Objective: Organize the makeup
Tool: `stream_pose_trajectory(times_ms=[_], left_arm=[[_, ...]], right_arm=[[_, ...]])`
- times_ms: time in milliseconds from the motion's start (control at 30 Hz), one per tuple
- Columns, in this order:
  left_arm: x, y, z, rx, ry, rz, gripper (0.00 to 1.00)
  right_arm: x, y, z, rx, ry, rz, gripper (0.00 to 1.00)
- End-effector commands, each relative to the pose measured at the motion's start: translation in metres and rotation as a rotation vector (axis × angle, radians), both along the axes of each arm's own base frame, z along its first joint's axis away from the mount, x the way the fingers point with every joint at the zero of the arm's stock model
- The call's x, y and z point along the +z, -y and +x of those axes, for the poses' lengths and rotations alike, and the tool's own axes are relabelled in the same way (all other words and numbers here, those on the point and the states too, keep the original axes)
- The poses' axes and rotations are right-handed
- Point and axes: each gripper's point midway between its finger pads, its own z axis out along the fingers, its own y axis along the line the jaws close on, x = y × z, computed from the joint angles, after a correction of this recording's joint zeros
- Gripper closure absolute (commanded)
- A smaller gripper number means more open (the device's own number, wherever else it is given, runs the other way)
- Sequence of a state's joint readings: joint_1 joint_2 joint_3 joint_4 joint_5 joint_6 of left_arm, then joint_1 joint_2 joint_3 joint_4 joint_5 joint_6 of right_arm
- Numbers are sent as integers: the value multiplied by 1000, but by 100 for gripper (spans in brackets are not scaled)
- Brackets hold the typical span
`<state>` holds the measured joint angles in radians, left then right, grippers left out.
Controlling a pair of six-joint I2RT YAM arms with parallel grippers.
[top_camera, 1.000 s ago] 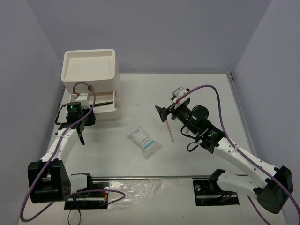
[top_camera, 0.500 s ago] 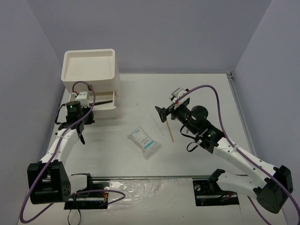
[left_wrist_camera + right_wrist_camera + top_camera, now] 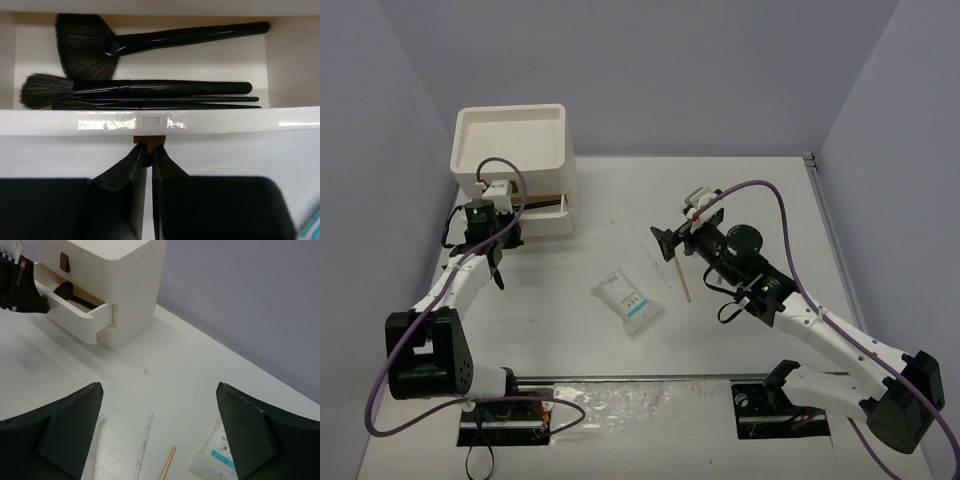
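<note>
Since a second ago the left arm has reached further toward the far left corner of the table (image 3: 740, 190). The left gripper (image 3: 148, 150) has closed on the brown tab (image 3: 149, 140) of the drawer (image 3: 210, 122), which looks pushed slightly deeper into the white box (image 3: 510, 150). The black brushes (image 3: 150, 89) lie inside.

That small tab could slip from the jaws, or a skewed push could jam the drawer or shove the box.

Meanwhile the right gripper (image 3: 670, 243) hangs wide open and empty above the wooden stick (image 3: 681, 281), and the packets (image 3: 629, 301) lie near mid-table. The surface is white and faintly scuffed, with plain lavender walls on three sides.
</note>
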<state>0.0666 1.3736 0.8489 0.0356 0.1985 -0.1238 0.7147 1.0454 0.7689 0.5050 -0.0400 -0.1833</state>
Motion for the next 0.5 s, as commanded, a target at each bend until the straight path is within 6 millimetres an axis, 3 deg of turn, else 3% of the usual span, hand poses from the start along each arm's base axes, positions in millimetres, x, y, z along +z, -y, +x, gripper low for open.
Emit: stream_pose_trajectory(times_ms=[0,467], left_arm=[[86,0,53,-15,323,11,100],[81,0,96,-23,418,1,93]], right_arm=[[24,-3,3,-3,69,61,6],[18,-7,3,15,59,44,6]])
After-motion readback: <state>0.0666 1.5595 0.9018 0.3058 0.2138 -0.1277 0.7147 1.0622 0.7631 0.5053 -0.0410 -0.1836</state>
